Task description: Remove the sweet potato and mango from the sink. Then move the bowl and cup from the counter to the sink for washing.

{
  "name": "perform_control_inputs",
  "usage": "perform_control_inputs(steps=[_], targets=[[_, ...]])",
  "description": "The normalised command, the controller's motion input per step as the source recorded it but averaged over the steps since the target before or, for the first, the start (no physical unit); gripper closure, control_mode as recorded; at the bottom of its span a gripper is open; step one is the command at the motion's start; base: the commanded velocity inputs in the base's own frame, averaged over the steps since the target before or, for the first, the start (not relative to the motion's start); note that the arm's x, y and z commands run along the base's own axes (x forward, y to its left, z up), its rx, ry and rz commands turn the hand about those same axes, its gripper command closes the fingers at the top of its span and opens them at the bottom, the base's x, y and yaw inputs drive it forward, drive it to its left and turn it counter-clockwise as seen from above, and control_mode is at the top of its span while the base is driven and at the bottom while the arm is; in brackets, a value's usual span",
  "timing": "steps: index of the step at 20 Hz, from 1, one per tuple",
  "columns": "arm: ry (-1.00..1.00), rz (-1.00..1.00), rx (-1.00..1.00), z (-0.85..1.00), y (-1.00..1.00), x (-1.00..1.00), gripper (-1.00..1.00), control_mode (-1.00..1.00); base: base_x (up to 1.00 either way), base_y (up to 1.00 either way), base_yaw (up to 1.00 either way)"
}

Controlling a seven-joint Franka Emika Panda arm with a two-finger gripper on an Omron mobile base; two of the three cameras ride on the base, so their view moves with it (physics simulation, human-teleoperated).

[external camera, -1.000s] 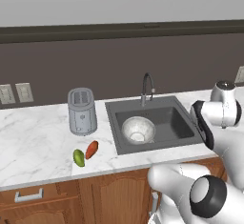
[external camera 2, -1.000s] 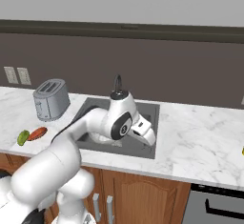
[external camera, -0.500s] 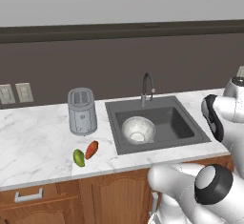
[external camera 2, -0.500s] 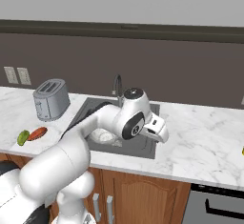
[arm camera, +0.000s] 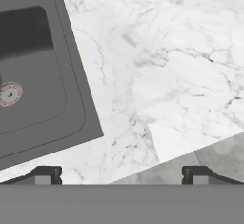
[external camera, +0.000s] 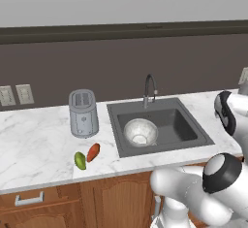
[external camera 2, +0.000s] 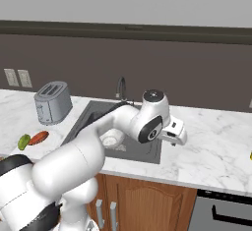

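Bowl (external camera: pixel 141 132) sits inside the sink (external camera: pixel 186 125), in the left half of the basin, upright, mottled whitish-grey. In the right base view it (external camera 2: pixel 112 138) is partly hidden behind the arm's forearm. Faucet (external camera: pixel 149 89) rises at the back rim of the sink, curved, just behind the bowl. Right half of the basin is bare dark grey; the drain (arm camera: pixel 9 94) shows in the hand view.

Sweet potato (external camera: pixel 93 152) lies on the marble surface (external camera: pixel 34 144) to the left of the sink, near the front edge, tilted. Mango (external camera: pixel 80 160) lies just beside it on its left, very close or touching; cannot tell which. Both are apart from the sink rim.

Toaster (external camera: pixel 83 113) stands upright behind the two, near the sink's left rim and apart from it. Two wall outlets (external camera: pixel 14 95) on the dark backsplash, far left.

A sliver of yellow at the right edge of the right base view, on the surface: likely the cup (external camera 2: pixel 250 155), too cropped to be sure.

Tool (arm camera: pixel 121 174) hangs over the surface just right of the sink, fingers spread wide, nothing between them. The hand view looks down on bare marble with the sink's corner at left. In the right base view the hand (external camera 2: pixel 172 132) sits past the sink's right rim. Nothing stands on the marble between it and the yellow sliver.

Wooden cabinet doors (external camera 2: pixel 142 198) below the surface; a dark appliance front (external camera 2: pixel 221 213) at lower right.
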Motion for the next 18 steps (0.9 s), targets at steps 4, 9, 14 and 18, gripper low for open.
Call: perform_control_inputs(steps=[4,9,14,18], targets=[[-0.01,0.05,0.00,0.10,-0.27,0.00,-1.00,-1.00,0.00,0.00,0.00],[0.02,0.00,0.00,0.18,-0.18,0.00,-1.00,-1.00,0.00,0.00,0.00],[0.00,0.07,0.00,0.18,-0.22,0.00,-1.00,-1.00,0.00,0.00,0.00],[0.01,0.12,0.00,0.10,-0.22,0.00,-1.00,-1.00,0.00,0.00,0.00]])
